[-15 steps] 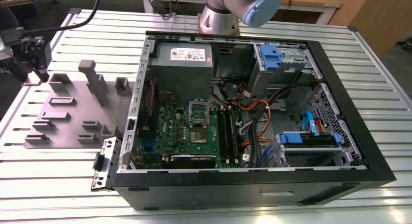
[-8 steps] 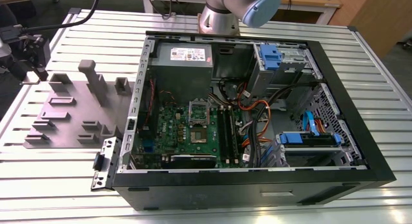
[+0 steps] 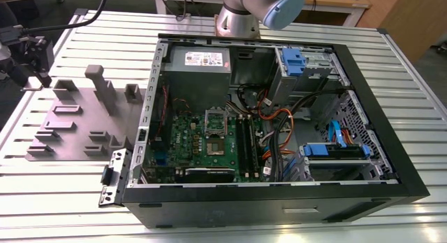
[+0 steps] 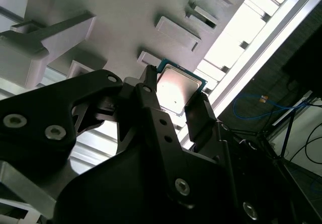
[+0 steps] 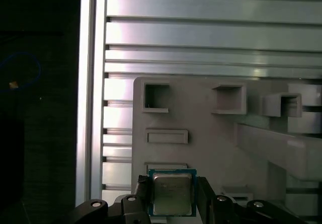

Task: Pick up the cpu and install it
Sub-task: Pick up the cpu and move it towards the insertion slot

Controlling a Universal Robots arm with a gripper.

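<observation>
The cpu [image 5: 172, 193] is a small square chip with a silver top and a blue-green rim. In both wrist views it sits between the black fingers [image 5: 206, 196] of my gripper [image 5: 172, 196], which is shut on it. In the second wrist view the cpu [image 4: 177, 90] is clamped by its two side edges in the gripper [image 4: 176, 97]. It is over the edge of the grey moulded plate [image 5: 201, 128], near a shallow rectangular slot; I cannot tell whether it touches the plate. In the exterior view the gripper [image 3: 33, 57] is at the left, by the plate's [image 3: 77, 122] far corner.
An open black computer case [image 3: 391, 164] lies on the slatted aluminium table [image 3: 63, 196], right of the plate in the exterior view. Inside are a green circuit board [image 3: 209, 148] with a socket [image 3: 215, 117], cables and blue drive bays. Upright blocks [image 3: 98, 86] stand on the plate.
</observation>
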